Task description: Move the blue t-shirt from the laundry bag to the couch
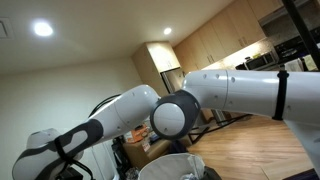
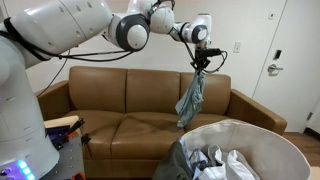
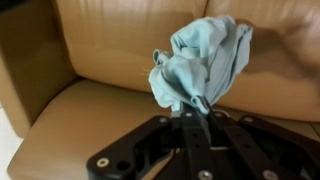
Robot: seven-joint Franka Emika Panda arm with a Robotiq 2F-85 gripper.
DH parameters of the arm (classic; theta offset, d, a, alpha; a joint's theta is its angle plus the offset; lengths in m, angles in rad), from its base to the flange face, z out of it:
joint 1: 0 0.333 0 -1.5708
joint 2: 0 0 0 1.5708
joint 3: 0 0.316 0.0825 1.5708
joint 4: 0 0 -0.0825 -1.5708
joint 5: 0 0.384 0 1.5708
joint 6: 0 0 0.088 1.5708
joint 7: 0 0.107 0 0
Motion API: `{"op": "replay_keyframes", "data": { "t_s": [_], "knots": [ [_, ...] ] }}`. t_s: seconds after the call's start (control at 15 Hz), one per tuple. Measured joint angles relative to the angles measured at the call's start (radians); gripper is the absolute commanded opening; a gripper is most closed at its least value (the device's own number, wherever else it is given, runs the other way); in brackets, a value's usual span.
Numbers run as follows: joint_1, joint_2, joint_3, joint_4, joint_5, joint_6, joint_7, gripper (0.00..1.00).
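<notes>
The gripper (image 2: 202,63) is closed on the top of the shirt (image 2: 192,98). The shirt hangs free in front of the couch (image 2: 120,100) back, above the seat and up beyond the bag (image 2: 255,128). The wrist view shows the fingers (image 3: 190,125) pinching a bunched fold. Both exterior views show some of the bag's clothes. The arm (image 1: 230,90) fills one exterior view, with cabinets (image 1: 215,45) behind.

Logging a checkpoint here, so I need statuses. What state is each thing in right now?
gripper: shut on the t-shirt.
t-shirt: hanging bunched from the gripper, over the couch.
couch: t-shirt not yet lying on it.
laundry bag: upright, open, clothes inside.
</notes>
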Motion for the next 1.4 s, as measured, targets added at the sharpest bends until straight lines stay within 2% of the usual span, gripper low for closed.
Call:
{"op": "replay_keyframes", "data": {
  "t_s": [0.4,0.73,1.13,1.4],
  "knots": [
    [-0.020,0.165,0.045,0.006,0.098,-0.020,0.000,0.07],
    [-0.015,0.175,0.046,0.006,0.099,-0.021,0.000,0.07],
    [0.024,0.226,0.032,-0.046,0.097,-0.129,0.001,0.08],
    [0.034,0.248,0.029,-0.051,0.097,-0.131,0.001,0.07]
  ]
}}
